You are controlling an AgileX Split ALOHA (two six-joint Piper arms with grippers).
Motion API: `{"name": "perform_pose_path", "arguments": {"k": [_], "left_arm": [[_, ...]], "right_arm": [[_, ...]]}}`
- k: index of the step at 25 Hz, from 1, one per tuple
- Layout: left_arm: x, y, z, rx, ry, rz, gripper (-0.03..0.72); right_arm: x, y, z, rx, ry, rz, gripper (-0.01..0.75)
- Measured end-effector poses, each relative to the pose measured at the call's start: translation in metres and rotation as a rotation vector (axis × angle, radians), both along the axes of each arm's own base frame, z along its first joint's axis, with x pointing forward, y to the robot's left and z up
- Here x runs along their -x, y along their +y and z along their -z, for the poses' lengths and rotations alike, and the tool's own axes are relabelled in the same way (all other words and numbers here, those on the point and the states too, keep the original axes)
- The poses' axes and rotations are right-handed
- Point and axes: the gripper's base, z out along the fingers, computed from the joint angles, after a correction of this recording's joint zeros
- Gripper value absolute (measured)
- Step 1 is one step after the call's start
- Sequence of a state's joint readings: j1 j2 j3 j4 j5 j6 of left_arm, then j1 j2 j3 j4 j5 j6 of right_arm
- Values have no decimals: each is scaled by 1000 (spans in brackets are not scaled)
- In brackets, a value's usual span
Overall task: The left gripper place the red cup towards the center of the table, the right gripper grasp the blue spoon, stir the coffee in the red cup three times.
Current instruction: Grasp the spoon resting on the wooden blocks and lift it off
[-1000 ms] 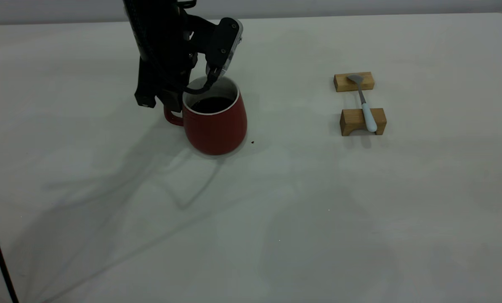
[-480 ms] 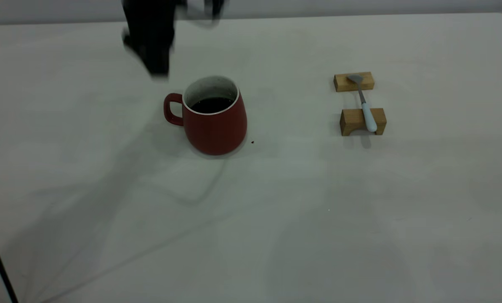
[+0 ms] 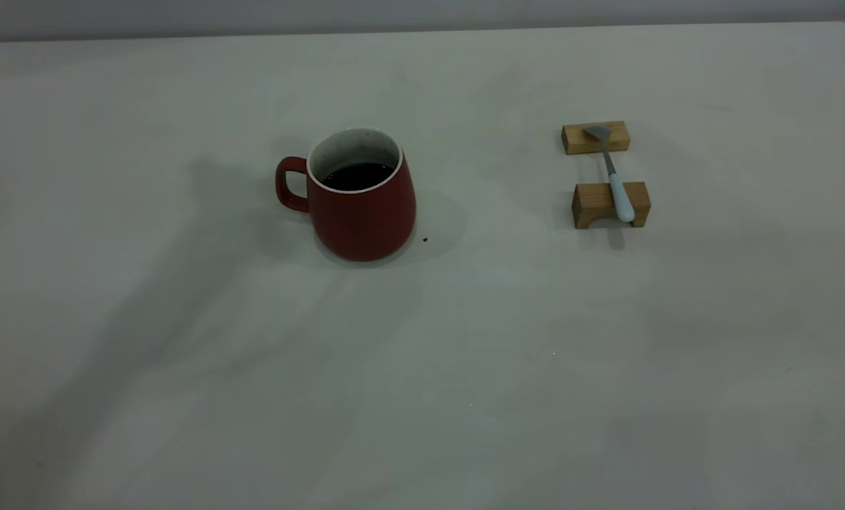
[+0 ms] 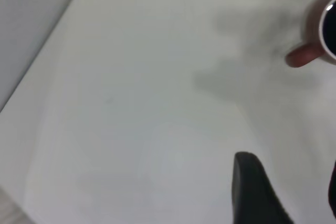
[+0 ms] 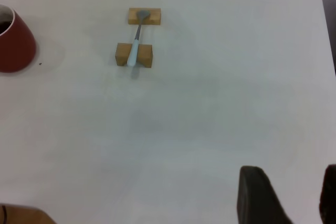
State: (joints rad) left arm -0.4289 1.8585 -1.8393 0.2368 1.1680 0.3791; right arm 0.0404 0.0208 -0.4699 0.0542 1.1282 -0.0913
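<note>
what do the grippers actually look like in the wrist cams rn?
Little shows. The left gripper appears only as black, matte fingers with rounded tips. The right gripper looks the same: black rounded fingers. No cables, markings or arm bodies are visible, and neither arm appears in the exterior view.

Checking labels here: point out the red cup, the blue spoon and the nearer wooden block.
red cup (image 3: 363, 216), exterior view, front wall.
blue spoon (image 3: 621, 199), exterior view, pale handle.
nearer wooden block (image 3: 592, 204), exterior view, front face.
</note>
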Motion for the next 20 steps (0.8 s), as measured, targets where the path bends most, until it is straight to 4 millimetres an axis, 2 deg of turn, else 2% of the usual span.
{"name": "perform_pose_path", "arguments": {"k": [3, 6, 12, 16, 20], "left_arm": [[34, 17, -25, 34, -45, -71, 377], [73, 34, -39, 85, -66, -146, 350], [137, 62, -62, 205, -142, -281, 322], [186, 82, -55, 283, -147, -374, 318], [240, 106, -26, 326, -131, -433, 318]], "right_arm": [[0, 0, 0, 0, 0, 0, 331], [0, 0, 0, -1, 0, 0, 331], [0, 0, 0, -1, 0, 0, 331], [0, 0, 0, -1, 0, 0, 331], [0, 0, 0, -1, 0, 0, 331]]}}
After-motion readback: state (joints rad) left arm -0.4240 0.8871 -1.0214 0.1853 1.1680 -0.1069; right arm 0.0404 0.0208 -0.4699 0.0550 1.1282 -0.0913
